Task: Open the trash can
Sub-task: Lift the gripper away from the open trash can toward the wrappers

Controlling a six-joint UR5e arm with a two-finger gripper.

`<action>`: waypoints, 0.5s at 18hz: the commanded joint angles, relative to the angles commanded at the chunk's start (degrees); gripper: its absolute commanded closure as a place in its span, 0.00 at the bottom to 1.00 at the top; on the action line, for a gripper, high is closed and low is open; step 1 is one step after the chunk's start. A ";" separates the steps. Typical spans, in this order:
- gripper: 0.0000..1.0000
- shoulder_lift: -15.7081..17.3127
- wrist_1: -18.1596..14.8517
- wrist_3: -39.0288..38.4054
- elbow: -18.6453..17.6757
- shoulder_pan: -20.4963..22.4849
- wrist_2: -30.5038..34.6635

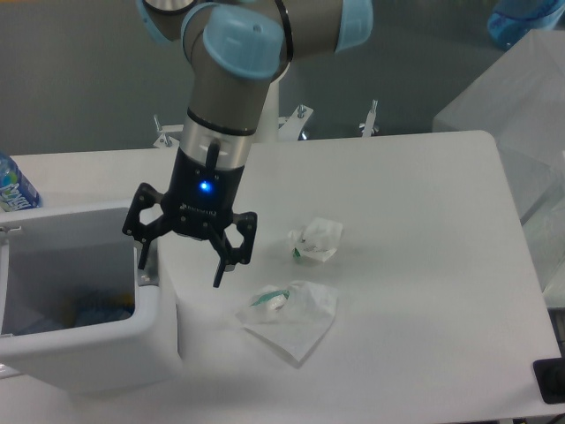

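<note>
Far left edge: a blue-labelled bottle (12,187) is poking into view, white lettering on the label but too cropped to read. Next over, the trash can (97,349) sits at the table's front-left corner, running off the left side; its top is open and you can see down inside, something blue (99,311) lying at the bottom, can't tell what. No flat lid visible across the opening. Gripper (181,262) hangs right at the can's right rim, fingers spread wide and holding nothing; the left finger (142,255) is down by the rim's inner right edge, the right finger (220,269) is outside the can over the table (424,265). Blue LED (205,185) lit on the gripper body, no readable marking there. Right of the gripper, two crumpled clear wrappers with green bits: a flatter one (290,316) near the can, a smaller one (316,240) just behind it. Neither has legible print.
</note>
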 joint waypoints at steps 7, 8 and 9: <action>0.00 1.32 -1.05 19.31 1.95 3.52 8.16; 0.00 1.49 -1.49 20.82 1.78 3.61 9.74; 0.00 1.58 -1.67 21.35 1.77 3.61 10.63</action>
